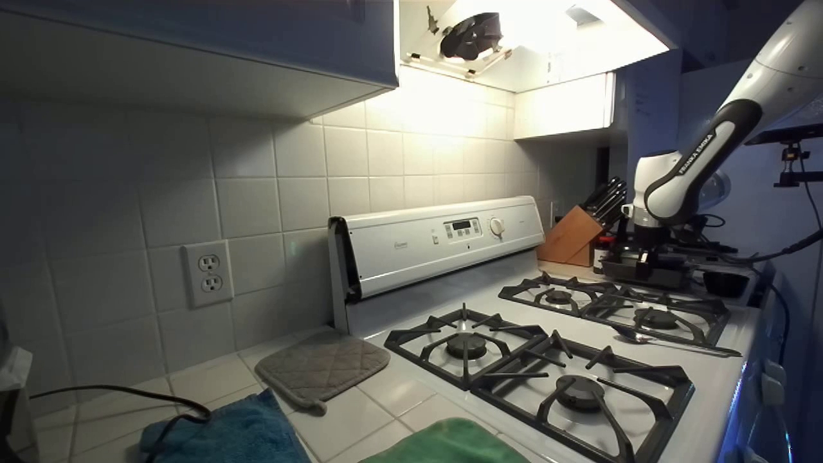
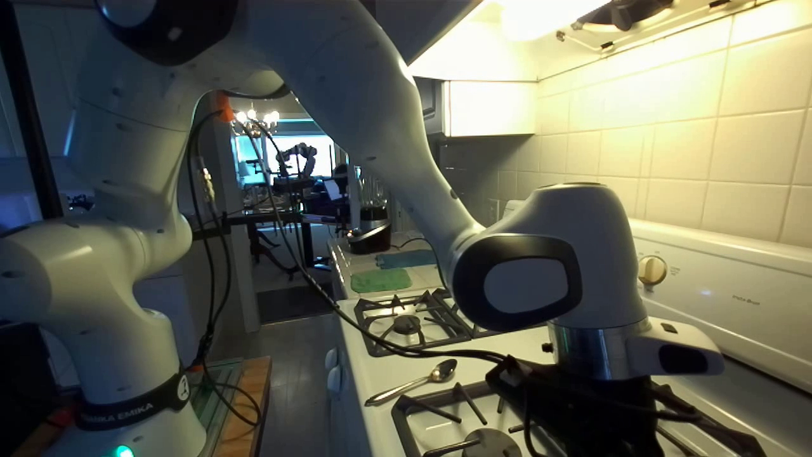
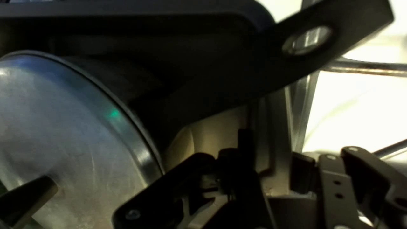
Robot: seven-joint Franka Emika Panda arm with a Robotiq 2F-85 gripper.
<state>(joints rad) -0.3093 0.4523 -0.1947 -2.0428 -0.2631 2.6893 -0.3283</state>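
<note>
The gripper [image 3: 273, 159] hangs low at the far right in an exterior view, where the robot arm [image 1: 714, 148] reaches in from the right. Its fingers [image 3: 246, 146] are drawn in narrow, near each other; the wrist view is too dark to tell whether anything is pinched between them. Just beside the fingers in that view, at the left, is a round metal lid [image 3: 73, 121] with a dark stub [image 3: 28, 200] at its near left. A dark handle [image 3: 241, 73] with 1 hole slants from beside the lid toward the far right, crossing the corner of a dark tray [image 3: 159, 9]; whether the gripper touches either, I cannot tell. In an exterior view, a small dark bowl [image 1: 726, 283] stands right of the gripper and a wooden knife block [image 1: 569, 238] stands to its left. Nearer is the white stove [image 1: 572, 331] with 4 black burner grates [image 1: 514, 375]; in both exterior views, a spoon [image 2: 442, 370] lies between the near and far grates. On the near tiled counter [image 1: 347, 424], left of the stove, lie a gray pot holder [image 1: 325, 366], a blue towel [image 1: 238, 431] and a green cloth [image 1: 447, 444].
</note>
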